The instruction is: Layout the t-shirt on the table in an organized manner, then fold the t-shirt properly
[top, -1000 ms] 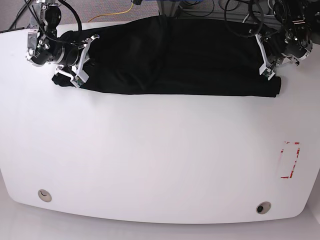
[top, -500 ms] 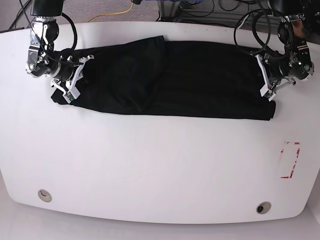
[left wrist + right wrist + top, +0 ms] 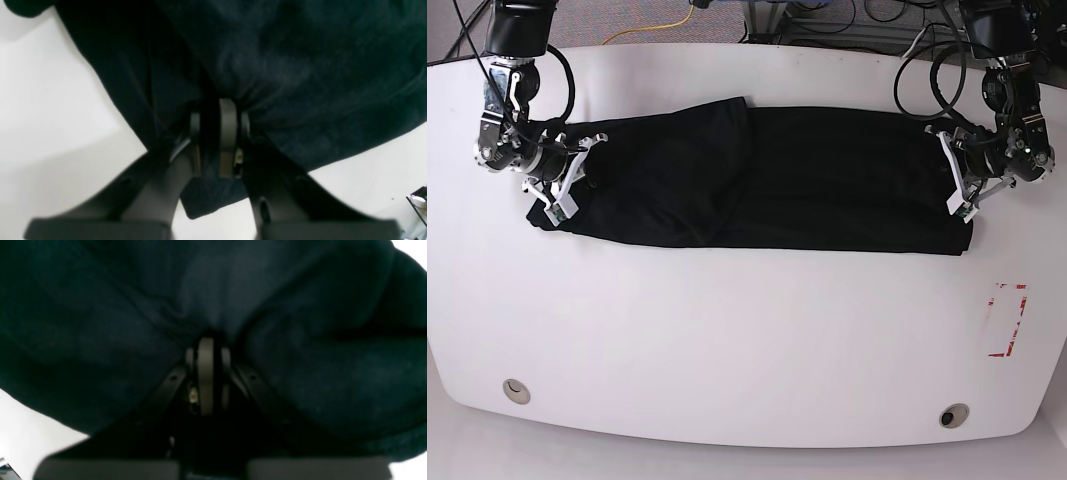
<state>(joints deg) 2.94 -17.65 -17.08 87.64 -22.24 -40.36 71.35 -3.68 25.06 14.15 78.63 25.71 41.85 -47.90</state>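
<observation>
The t-shirt lies as a long dark band across the far half of the counter. The left end effector and right end effector each pinch one end; keep equal tension while spreading it toward the red tape outline.

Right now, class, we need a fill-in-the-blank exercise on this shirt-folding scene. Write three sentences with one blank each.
1. The t-shirt is coloured ____.
2. Both the left gripper and the right gripper are shut on the ____.
3. The red tape outline lies on the ____ table.

Missing words: black; t-shirt; white
</observation>
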